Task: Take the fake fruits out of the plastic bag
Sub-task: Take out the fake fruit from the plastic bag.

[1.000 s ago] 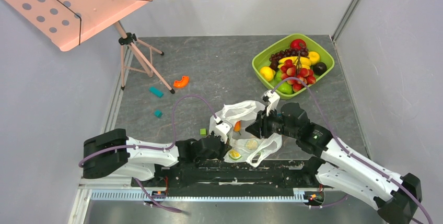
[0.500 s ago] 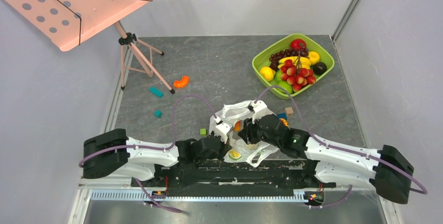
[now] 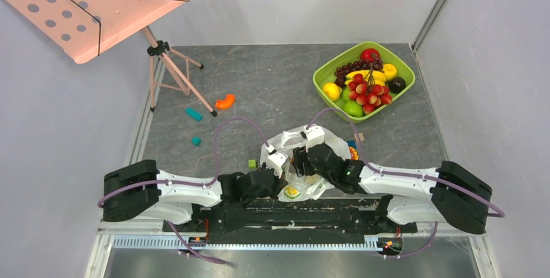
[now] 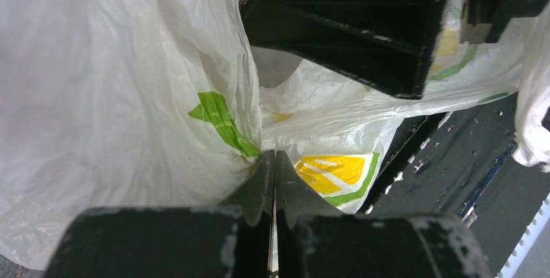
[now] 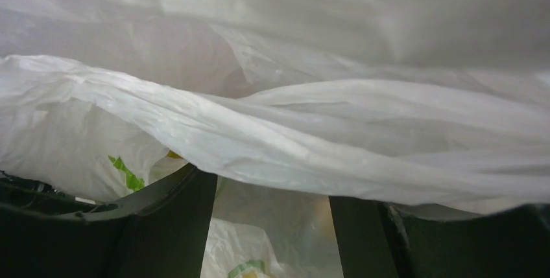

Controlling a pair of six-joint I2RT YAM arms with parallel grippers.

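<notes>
The white plastic bag point(image 3: 324, 140) lies crumpled at the near table edge between my arms. My left gripper point(image 3: 277, 159) is shut on the bag's left edge; in the left wrist view the jaws point(image 4: 274, 164) pinch the film of the bag point(image 4: 117, 96) beside its green and yellow print. My right gripper point(image 3: 305, 156) is open inside the bag's mouth, with film of the bag point(image 5: 337, 129) draped over its fingers point(image 5: 172, 226). A pale round piece point(image 3: 313, 179) shows through the film. Fake fruits point(image 3: 368, 93) fill the green tray.
The green tray point(image 3: 403, 65) stands at the back right, also holding bananas and dark grapes. Small coloured blocks point(image 3: 353, 148) lie right of the bag, others point(image 3: 193, 114) and an orange piece point(image 3: 224, 102) at the left. A pink music stand point(image 3: 97, 6) stands back left.
My right arm has swung left and down from beside the tray, and its gripper has gone into the bag's mouth. The left gripper has held the bag's edge in place.
</notes>
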